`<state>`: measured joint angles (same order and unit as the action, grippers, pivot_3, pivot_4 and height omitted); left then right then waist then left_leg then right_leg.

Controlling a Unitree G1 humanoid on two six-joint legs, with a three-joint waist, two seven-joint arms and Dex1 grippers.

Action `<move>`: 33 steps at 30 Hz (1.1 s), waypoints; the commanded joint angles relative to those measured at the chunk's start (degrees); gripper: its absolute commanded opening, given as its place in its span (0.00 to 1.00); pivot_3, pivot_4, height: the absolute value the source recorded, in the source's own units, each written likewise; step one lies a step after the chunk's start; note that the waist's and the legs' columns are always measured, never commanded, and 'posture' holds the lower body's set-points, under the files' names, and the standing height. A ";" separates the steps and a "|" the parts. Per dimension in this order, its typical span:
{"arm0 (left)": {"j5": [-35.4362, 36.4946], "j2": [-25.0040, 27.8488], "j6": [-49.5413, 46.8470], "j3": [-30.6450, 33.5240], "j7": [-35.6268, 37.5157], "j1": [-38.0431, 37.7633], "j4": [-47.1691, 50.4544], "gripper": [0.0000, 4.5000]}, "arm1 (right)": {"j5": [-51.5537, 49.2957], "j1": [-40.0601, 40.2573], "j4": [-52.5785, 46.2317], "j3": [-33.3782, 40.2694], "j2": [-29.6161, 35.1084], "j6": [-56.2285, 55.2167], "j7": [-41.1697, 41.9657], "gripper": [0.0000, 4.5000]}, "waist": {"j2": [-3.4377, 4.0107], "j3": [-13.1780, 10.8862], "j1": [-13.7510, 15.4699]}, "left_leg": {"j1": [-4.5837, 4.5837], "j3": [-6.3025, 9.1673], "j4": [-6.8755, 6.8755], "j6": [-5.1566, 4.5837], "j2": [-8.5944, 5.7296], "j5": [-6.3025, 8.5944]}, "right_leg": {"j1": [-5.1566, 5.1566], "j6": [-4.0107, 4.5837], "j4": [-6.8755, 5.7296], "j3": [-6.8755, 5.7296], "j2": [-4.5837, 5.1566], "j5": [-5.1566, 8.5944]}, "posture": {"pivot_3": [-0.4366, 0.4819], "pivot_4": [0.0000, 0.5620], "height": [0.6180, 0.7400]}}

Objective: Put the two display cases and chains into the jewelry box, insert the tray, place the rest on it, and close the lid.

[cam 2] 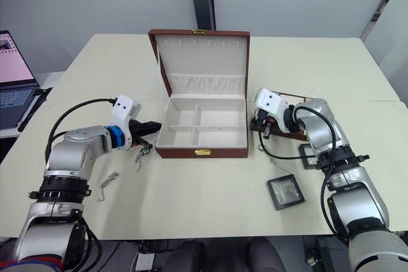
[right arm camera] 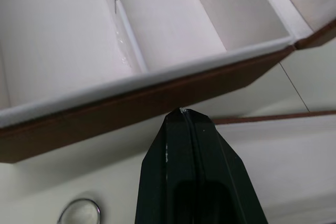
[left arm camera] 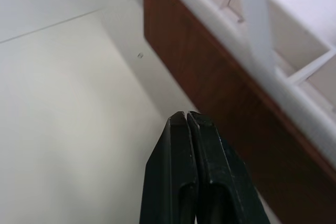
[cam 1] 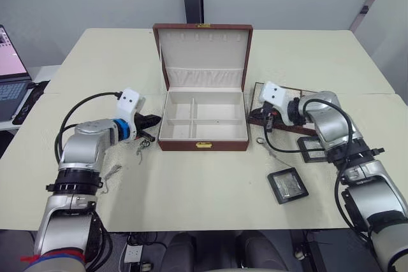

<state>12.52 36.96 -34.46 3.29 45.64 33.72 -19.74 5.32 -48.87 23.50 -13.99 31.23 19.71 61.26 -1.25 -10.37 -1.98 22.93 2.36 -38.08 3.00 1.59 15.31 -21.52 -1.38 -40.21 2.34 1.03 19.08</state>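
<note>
Jewelry box (cam 1: 203,119) sits open mid-desk (cam 1: 191,189), between the two grippers, lid (cam 1: 203,55) upright behind it. Cream lining divided into compartments; nothing made out inside them.

Left gripper (cam 1: 153,121): jaws pressed shut on nothing, tips just off the box's left wall, as the left wrist view shows. Right gripper (cam 2: 261,121): jaws also closed and empty, tips close to the box's right wall, poised over the tray.

Tray (cam 1: 288,109): mostly hidden behind the right gripper and forearm; only a brown edge and a strip of cream show. Compartments not readable.

Display cases, count two. One (cam 1: 288,185) lies in the open, nearer the desk's front edge than the right jaws, silvery contents visible through the window. The other (cam 1: 313,148) is partly covered by the right arm and cables; its black frame and part of its window show.

Chains, count uncertain, thin and hard to trace. One (cam 1: 143,148) just below the left jaws; another (cam 1: 111,175) farther toward the front edge by the left forearm; a ringed piece (cam 1: 262,143) below the right jaws.

Laptop (cam 1: 11,81) cut off at the far left.
</note>
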 commanded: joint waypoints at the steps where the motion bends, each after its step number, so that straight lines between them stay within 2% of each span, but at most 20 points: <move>1: 0.28 2.14 1.50 2.19 0.02 -0.35 2.23 0.00 | -1.43 -0.07 -3.19 2.32 1.61 0.53 -0.35 0.00 | 0.00 0.00 0.05 | 0.00 0.00 0.00 0.00 0.00 0.00 | 0.00 0.00 0.00 0.00 0.00 0.00 | 0.48 0.27 1.00; 5: 0.59 6.14 3.16 4.64 1.35 -3.53 3.66 0.00 | -2.22 1.93 -6.20 4.93 4.23 -1.15 -1.59 0.00 | 0.00 0.00 -0.06 | 0.00 -0.01 0.01 -0.01 0.00 0.00 | 0.00 0.00 0.02 0.01 0.00 0.00 | 0.48 0.27 1.00; 8: 4.47 10.45 5.64 11.74 4.59 -9.18 6.86 0.00 | -5.09 6.89 -11.66 9.82 9.21 -3.00 -0.98 0.00 | 0.00 -0.02 0.00 | 0.08 -0.02 0.10 -0.01 0.04 0.01 | -0.10 0.00 0.11 0.02 0.00 0.00 | 0.48 0.27 1.00; 12: 7.10 14.07 8.29 18.62 7.34 -16.59 8.52 0.00 | -7.16 13.31 -13.76 15.47 15.21 -6.22 -1.65 0.00 | 0.02 -0.04 0.14 | 0.13 -0.05 0.13 -0.02 0.03 0.02 | -0.13 0.00 0.18 0.02 0.05 0.00 | 0.48 0.27 1.00; 22: 9.06 15.76 10.57 31.88 8.85 -36.17 12.48 0.00 | -13.70 32.04 -15.82 28.25 28.31 -11.31 4.16 0.00 | 0.03 -0.05 0.15 | -0.05 -0.03 0.14 -0.04 0.07 0.03 | 0.12 0.00 0.21 0.05 0.06 0.00 | 0.48 0.27 1.00; 25: 9.40 15.05 12.06 37.67 10.86 -44.71 10.71 0.14 | -15.30 38.34 -14.07 33.02 30.77 -13.63 6.25 0.00 | 0.04 -0.04 -0.01 | -0.11 -0.04 0.15 -0.04 0.08 0.03 | 0.17 0.00 0.20 0.07 0.05 0.00 | 0.48 0.27 1.00; 29: 9.88 14.13 13.35 41.86 12.72 -53.52 9.82 0.42 | -16.78 43.45 -11.97 35.40 33.63 -14.16 10.02 0.00 | 0.05 -0.05 -0.20 | -0.17 -0.15 0.20 -0.05 0.09 0.03 | 0.17 0.00 0.23 0.11 0.05 0.01 | 0.48 0.27 1.00; 33: 10.92 13.30 12.42 43.34 12.96 -58.01 11.46 0.70 | -16.96 47.14 -9.90 35.37 36.71 -14.70 14.42 0.19 | 0.04 -0.04 0.09 | -0.28 -0.09 0.19 -0.05 0.07 0.03 | 0.34 0.00 0.23 0.12 0.06 0.01 | 0.48 0.27 1.00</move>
<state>22.47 50.35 -22.17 43.99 58.20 -23.51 -9.93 -10.51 -2.22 13.06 19.27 65.92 5.81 73.93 -1.22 -10.42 -1.89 22.64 2.27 -37.90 2.95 1.65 15.34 -21.18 -1.38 -39.98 2.46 1.09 19.09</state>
